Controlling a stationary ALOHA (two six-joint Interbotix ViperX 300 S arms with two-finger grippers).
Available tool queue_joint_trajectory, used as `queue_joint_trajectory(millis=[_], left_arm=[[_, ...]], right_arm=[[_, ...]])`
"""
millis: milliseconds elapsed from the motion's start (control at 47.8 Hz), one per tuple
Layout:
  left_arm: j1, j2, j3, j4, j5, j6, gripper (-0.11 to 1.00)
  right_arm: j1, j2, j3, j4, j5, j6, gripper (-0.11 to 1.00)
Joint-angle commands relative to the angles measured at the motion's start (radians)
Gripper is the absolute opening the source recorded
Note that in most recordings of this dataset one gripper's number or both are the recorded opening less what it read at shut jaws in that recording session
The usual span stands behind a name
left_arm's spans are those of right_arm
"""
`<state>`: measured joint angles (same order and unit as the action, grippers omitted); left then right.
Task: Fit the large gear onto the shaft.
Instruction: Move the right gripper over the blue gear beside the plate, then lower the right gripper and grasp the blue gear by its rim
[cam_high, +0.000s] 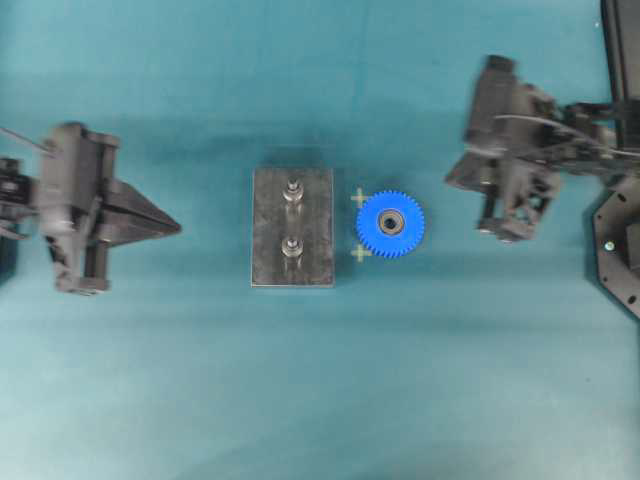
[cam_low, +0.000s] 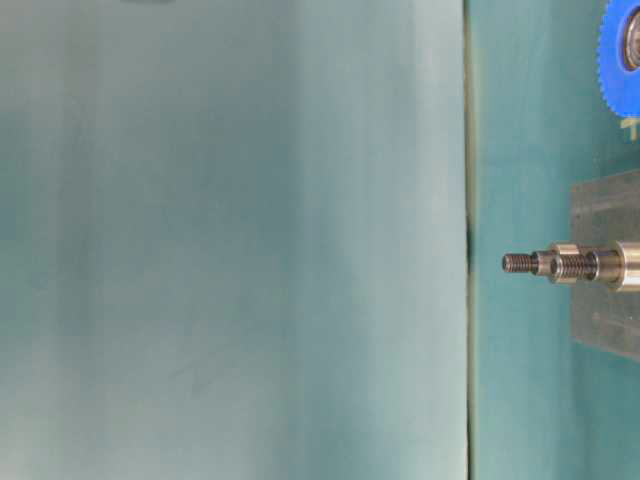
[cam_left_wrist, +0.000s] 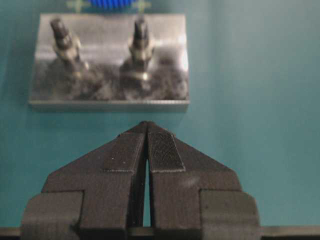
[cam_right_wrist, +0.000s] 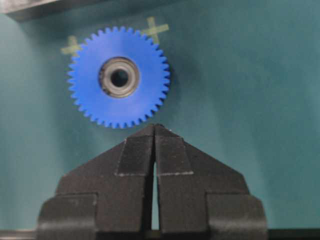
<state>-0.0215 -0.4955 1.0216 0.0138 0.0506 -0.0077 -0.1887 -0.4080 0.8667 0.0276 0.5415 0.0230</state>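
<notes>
The gear (cam_high: 390, 224) is lying flat on the counter (cam_high: 200, 400), just beside the plate (cam_high: 292, 227), between two tape crosses (cam_high: 359, 197) likely marking its start spot. Both shafts (cam_high: 292, 247) are standing bare. The right tool (cam_right_wrist: 154, 131) is aiming at the gear, jaws closed and empty. The left tool (cam_left_wrist: 146, 127) is facing the plate, also closed, holding nothing.

Lab bench: teal mat (cam_high: 320, 400), alignment crosses (cam_high: 359, 198).

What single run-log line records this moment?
gear: flat beside plate | pins: bare | left end effector: shut, empty | right end effector: shut, empty
</notes>
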Motion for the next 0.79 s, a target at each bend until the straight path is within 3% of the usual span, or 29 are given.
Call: queue_joint_trajectory(millis=[0,105,167,418,502,773], left_arm=[[0.002,0.028,-0.037,0.003,-0.009,0.003,0.00],[0.002,0.055,-0.048,0.003,-0.014,0.003,0.00],[0.002,0.066,-0.046,0.003,-0.029,0.003,0.00],[0.002,0.104,-0.049,0.003,-0.087,0.002,0.00],[0.002,0.110,-0.049,0.003,-0.092,0.002,0.00],[0.002,0.110,-0.044,0.003,-0.094,0.002,0.00]], right_arm=[[-0.003,0.054,-0.048,-0.006,0.014,-0.017,0.01],[-0.003,0.124,-0.077,-0.005,0.021,-0.052,0.02],[-0.003,0.163,-0.091,-0.005,0.014,-0.057,0.10],[-0.009,0.324,-0.160,-0.006,0.023,-0.055,0.79],[-0.008,0.354,-0.187,-0.003,0.026,-0.054,0.95],[-0.006,0.430,-0.256,-0.002,0.057,-0.057,0.93]])
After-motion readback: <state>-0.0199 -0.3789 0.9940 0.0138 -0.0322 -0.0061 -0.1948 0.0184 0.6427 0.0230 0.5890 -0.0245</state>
